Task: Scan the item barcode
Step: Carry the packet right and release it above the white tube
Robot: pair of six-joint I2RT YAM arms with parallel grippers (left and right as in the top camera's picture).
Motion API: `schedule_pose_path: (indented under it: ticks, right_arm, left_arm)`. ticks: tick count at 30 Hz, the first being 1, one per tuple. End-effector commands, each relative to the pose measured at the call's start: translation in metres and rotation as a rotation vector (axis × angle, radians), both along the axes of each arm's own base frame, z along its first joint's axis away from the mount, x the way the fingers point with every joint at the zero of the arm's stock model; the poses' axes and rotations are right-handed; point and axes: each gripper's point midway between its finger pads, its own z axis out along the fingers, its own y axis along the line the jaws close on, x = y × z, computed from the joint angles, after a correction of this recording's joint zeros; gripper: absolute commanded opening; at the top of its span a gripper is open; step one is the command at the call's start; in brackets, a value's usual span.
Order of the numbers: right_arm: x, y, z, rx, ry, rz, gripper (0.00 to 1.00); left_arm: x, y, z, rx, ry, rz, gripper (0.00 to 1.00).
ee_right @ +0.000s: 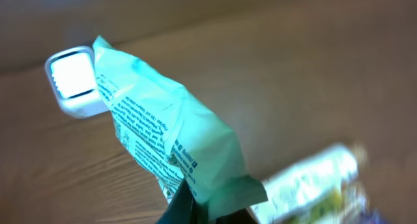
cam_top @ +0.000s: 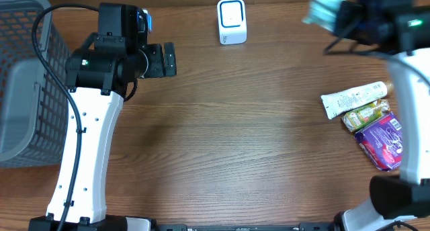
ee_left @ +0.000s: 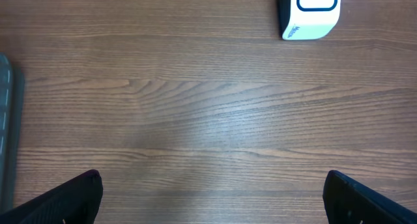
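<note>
A pale green printed packet (ee_right: 171,129) hangs raised off the table, and my right gripper (ee_right: 195,208) is shut on its lower sealed edge. From above, that packet (cam_top: 324,9) is blurred at the back right, just left of the right gripper (cam_top: 346,17). The white barcode scanner (cam_top: 232,21) with a blue-rimmed window stands at the back centre, to the packet's left. It also shows at the right wrist view's upper left, scanner (ee_right: 75,81). My left gripper (cam_top: 170,60) is open and empty, left of the scanner (ee_left: 311,12), with both black fingertips (ee_left: 71,198) showing low in its view.
A grey mesh basket (cam_top: 27,83) fills the left edge. At the right edge lie a white tube (cam_top: 353,99), a yellow-green packet (cam_top: 366,115) and a purple packet (cam_top: 381,140). Bare wood lies between the arms.
</note>
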Motion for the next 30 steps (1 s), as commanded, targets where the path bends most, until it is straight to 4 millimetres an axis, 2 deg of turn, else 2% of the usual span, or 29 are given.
schedule_pose_path:
  ticks: [1,4,7,13,16,18,19,21,23,24,25,27,30]
  right_arm:
    - [-0.008,-0.042,-0.063,0.287,0.165,-0.318,0.04]
    - [-0.013,-0.072,-0.099,0.321,0.21,-0.4,0.04]
    - [-0.017,-0.089,-0.144,0.36,0.24,-0.443,0.04]
    - [-0.016,-0.1,-0.218,0.409,0.199,-0.534,0.05]
    - [-0.017,-0.1,-0.233,0.416,0.179,-0.543,0.38]
    - [-0.017,-0.1,-0.234,0.414,0.178,-0.542,0.5]
    - [-0.016,-0.1,-0.232,0.415,0.174,-0.542,0.63]
    - [-0.016,-0.1,-0.226,0.415,0.169,-0.54,0.69]
    - [-0.019,-0.1,-0.211,0.408,0.167,-0.526,0.74]
    - [-0.02,-0.098,-0.2,0.403,0.163,-0.505,0.76]
    - [-0.025,-0.097,-0.179,0.39,0.155,-0.484,0.77]
    - [-0.033,-0.091,-0.149,0.367,0.142,-0.43,0.77]
    - [-0.054,-0.07,-0.1,0.336,0.128,-0.299,0.77]
  left_arm:
    - [0.001,0.0,-0.005,0.019,0.01,-0.015,1.0]
    - [0.001,0.0,-0.005,0.019,0.01,-0.015,1.0]
    - [0.001,0.0,-0.005,0.019,0.01,-0.015,0.99]
    - [0.001,0.0,-0.005,0.019,0.01,-0.015,1.0]
    - [0.002,0.0,-0.005,0.019,0.01,-0.015,1.0]
    - [0.001,0.0,-0.005,0.019,0.01,-0.015,1.0]
    - [0.001,0.0,-0.005,0.019,0.01,-0.016,1.0]
    - [0.001,0.0,-0.005,0.019,0.01,-0.015,1.0]
    - [0.001,0.0,-0.005,0.019,0.01,-0.016,1.0]
    - [0.001,0.0,-0.005,0.019,0.01,-0.016,1.0]
    - [0.001,0.0,-0.005,0.019,0.01,-0.016,1.0]
    - [0.001,0.0,-0.005,0.019,0.01,-0.015,1.0]
    - [0.001,0.0,-0.005,0.019,0.01,-0.015,1.0]
